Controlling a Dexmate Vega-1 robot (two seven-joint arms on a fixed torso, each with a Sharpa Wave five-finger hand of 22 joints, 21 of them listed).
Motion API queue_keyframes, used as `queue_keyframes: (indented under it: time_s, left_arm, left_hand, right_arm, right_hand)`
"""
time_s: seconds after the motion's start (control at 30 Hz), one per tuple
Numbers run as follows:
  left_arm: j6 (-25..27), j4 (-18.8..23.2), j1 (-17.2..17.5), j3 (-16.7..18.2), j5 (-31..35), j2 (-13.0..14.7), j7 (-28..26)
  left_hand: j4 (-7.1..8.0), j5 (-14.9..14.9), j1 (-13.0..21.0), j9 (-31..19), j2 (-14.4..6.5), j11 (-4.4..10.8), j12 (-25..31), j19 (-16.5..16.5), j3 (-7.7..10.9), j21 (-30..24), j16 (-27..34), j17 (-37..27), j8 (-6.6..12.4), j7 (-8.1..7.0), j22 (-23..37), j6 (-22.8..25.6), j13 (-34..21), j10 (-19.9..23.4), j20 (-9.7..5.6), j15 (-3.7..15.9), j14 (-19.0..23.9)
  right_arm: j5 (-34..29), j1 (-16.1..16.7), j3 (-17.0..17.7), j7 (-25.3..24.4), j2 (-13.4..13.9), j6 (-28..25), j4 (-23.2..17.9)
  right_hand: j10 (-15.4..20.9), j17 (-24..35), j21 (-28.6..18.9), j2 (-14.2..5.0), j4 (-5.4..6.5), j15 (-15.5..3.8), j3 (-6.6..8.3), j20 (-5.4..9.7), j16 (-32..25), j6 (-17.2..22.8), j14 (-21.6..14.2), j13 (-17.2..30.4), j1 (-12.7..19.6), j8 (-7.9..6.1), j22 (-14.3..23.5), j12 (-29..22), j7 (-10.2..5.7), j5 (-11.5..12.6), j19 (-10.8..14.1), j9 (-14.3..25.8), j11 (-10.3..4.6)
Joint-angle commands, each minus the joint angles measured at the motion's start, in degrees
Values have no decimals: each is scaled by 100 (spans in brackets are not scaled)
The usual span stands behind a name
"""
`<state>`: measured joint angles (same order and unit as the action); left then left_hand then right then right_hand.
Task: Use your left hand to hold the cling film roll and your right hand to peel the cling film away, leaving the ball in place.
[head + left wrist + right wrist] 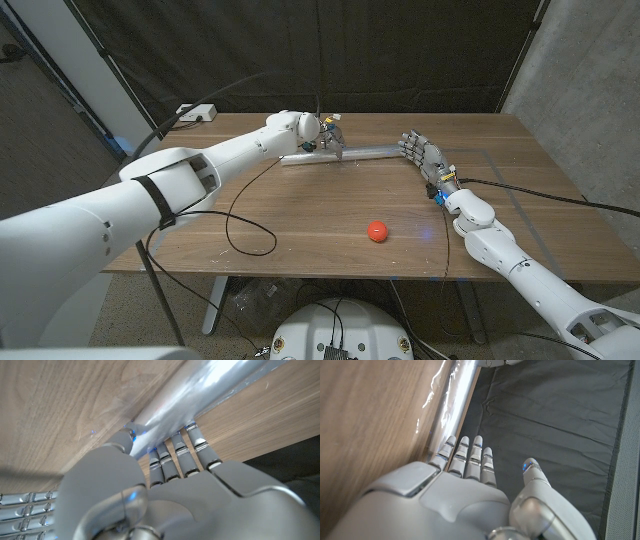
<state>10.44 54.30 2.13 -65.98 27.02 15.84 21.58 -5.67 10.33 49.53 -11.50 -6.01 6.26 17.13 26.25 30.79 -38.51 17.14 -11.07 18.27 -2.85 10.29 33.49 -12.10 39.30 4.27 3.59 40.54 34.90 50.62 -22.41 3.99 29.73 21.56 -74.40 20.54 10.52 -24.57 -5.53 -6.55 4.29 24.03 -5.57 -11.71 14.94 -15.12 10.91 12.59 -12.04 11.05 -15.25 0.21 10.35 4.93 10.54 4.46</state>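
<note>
Cling film roll (pixel 350 153) lying at table's far side; orange ball (pixel 377 231) near front.

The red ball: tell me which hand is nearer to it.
Right. The right hand stands at the cling film roll's far end, behind the red ball; the left hand is closing on the roll farther off to the left.

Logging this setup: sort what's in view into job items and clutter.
Job: cling film roll, with the left hand closing on it; right hand, open at the roll's end; red ball.
Lying about: white power strip and black cable on the table.
</note>
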Motion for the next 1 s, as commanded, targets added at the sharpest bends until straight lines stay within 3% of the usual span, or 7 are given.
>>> queue_keyframes:
  time_s: [0.03, 0.2, 0.3, 0.5, 0.73, 0.83, 1.0]
  left_arm:
    - [117, -152, 65, -174, 120, -82, -445]
    - [36, -409, 28, -261, 119, -195, -454]
    - [-60, -709, -39, -315, 66, -332, -385]
    - [-506, -1520, -245, -448, -62, -682, -297]
    - [-901, -2322, -406, -577, -151, -1042, -540]
    - [-1092, -3240, -576, -759, -228, -1521, -724]
    - [-605, -3016, -589, -1270, -646, -1477, -988]
  left_hand:
    - [134, 5, 93, -21, -297, 43, 210, 212, 176, -84, 247, -104, 319, 106, 24, 1095, -61, 826, -146, 702, 773]
    - [132, -5, 197, -16, -342, 64, 356, 407, 264, -191, 423, -211, 382, 160, 41, 1381, -146, 1210, -286, 736, 1249]
    - [157, -24, 87, -3, -39, 4, -97, 159, 115, -156, -103, -191, -85, 10, 45, 564, -133, 384, -89, 577, 155]
    - [218, 6, -131, -21, 338, -38, -593, -62, -143, -24, -544, -62, -695, -66, 14, -703, -70, -564, 85, 362, -702]
    - [253, 55, -128, -40, 276, -43, -503, -78, -155, 28, -444, -69, -594, 35, 13, -547, -72, -462, 82, 395, -558]
    - [223, 53, -82, -41, 283, -11, -540, -105, -142, 50, -461, -58, -631, -4, 15, -634, -70, -548, 59, 405, -570]
    - [243, 37, -140, -37, 389, -107, -680, -274, -263, 161, -630, -65, -770, -78, 22, -1350, -60, -1248, 185, 130, -1194]
  right_arm:
    - [-33, -37, -19, -62, -28, -35, 18]
    - [-40, -42, -28, -91, -51, -46, 27]
    - [-63, -49, -35, -123, -59, -49, 25]
    - [-89, -75, -51, -164, -72, -83, 15]
    - [-125, -78, -59, -249, -71, -136, -31]
    - [-129, -93, -66, -257, -87, -141, -21]
    - [-145, -157, -88, -265, -133, -146, 54]
  right_hand:
    - [44, 25, 20, 16, 32, 0, 26, -17, 14, 38, -32, 13, -62, 40, 18, 5, 3, 26, 22, 10, -19]
    - [50, 26, 24, 17, 37, 4, 24, -19, 15, 39, -33, 14, -71, 43, 18, 5, 5, 24, 24, 10, -10]
    - [47, 27, 27, 18, 40, 8, 24, -21, 13, 39, -42, 14, -77, 45, 18, 9, -1, 24, 23, 11, -11]
    - [63, 29, 32, 14, 48, 2, 23, -24, 12, 46, -50, 14, -92, 47, 19, 7, 3, 24, 25, 11, 4]
    - [82, 31, 39, 15, 59, 3, 19, -24, 13, 48, -57, 15, -113, 51, 19, 6, 0, 22, 28, 11, 13]
    - [88, 32, 38, 16, 63, 1, 17, -18, 11, 48, -64, 15, -120, 53, 19, 6, 1, 22, 38, 11, 7]
    - [105, 32, 42, 17, 68, 11, 16, -26, 3, 62, -92, 15, -132, 51, 20, 3, 1, 21, 42, 12, 17]
